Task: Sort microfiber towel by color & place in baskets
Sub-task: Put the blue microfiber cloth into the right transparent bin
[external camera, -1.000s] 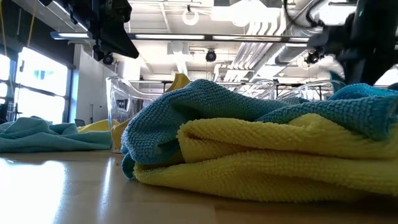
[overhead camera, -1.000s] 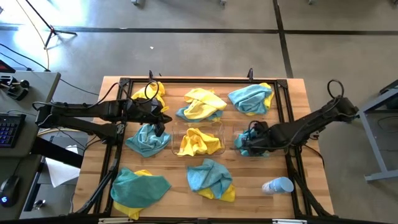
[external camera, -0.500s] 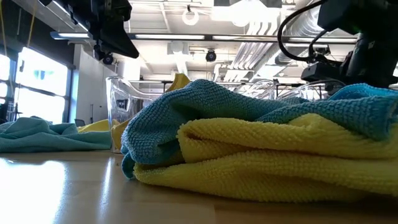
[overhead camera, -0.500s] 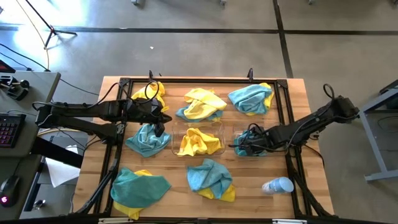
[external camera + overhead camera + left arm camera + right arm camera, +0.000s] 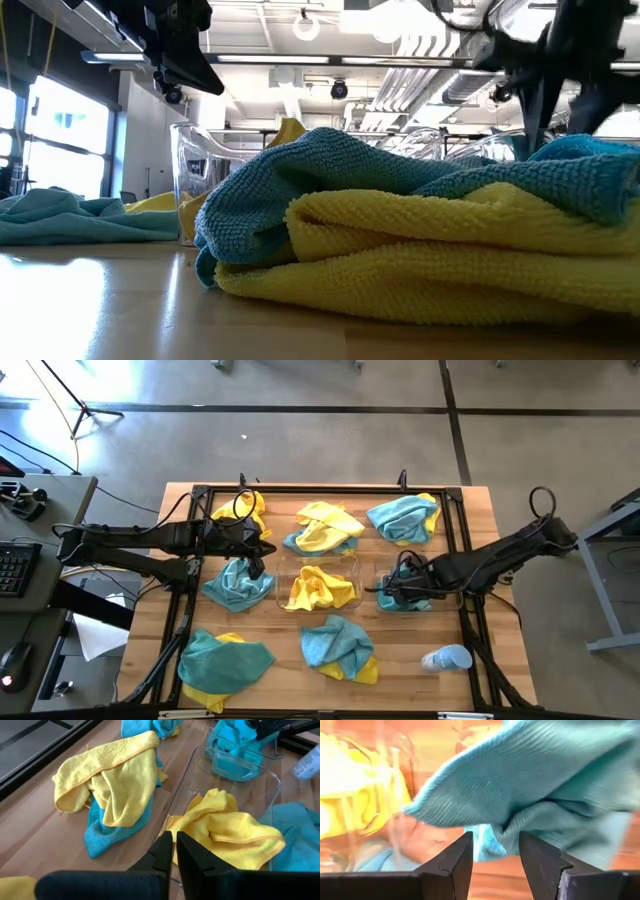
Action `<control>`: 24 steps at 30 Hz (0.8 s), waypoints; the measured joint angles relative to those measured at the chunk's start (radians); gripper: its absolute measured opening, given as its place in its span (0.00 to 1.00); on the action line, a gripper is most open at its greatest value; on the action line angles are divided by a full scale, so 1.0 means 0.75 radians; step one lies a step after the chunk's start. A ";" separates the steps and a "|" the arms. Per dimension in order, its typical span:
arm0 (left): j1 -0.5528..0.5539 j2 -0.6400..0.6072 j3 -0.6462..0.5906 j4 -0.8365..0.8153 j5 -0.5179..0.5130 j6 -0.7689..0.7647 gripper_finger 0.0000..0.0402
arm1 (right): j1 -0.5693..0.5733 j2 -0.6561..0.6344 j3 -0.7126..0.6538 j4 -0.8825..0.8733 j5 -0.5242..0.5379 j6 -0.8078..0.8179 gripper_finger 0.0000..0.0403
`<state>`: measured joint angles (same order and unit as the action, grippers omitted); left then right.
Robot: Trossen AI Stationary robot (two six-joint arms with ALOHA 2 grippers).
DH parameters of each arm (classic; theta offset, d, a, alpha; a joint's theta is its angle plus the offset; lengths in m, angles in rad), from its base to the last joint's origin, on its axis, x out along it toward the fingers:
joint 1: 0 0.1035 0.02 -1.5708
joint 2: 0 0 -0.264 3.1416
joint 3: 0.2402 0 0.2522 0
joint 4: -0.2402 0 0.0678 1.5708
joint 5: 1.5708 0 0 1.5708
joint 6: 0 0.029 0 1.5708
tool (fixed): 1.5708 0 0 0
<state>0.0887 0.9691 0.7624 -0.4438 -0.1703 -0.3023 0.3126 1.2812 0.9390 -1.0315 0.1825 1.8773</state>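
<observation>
Near edge: loose teal/yellow towel heap point(image 5: 338, 647), plush looped pile, crumpled, not yet sorted. Mid table: two clear low-walled bins side by side; left bin point(image 5: 316, 586) holds a yellow cloth point(image 5: 318, 588), right bin point(image 5: 407, 588) holds a teal cloth point(image 5: 545, 795), so colours are split per bin. Right gripper point(image 5: 384, 591) sits over the teal bin, fingers parted, gripping nothing; prob. a drop. Left gripper point(image 5: 258, 549), fingers pinched together, empty, hangs beside the yellow bin, waiting. Far: more mixed heaps.
</observation>
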 joint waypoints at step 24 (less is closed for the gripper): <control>0.001 -0.001 0.000 -0.001 0.000 0.000 0.04 | -0.067 0.005 -0.335 0.320 0.111 -0.058 0.01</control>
<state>0.0891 0.9688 0.7624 -0.4442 -0.1703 -0.3023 0.2624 1.2850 0.6879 -0.7913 0.2655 1.8336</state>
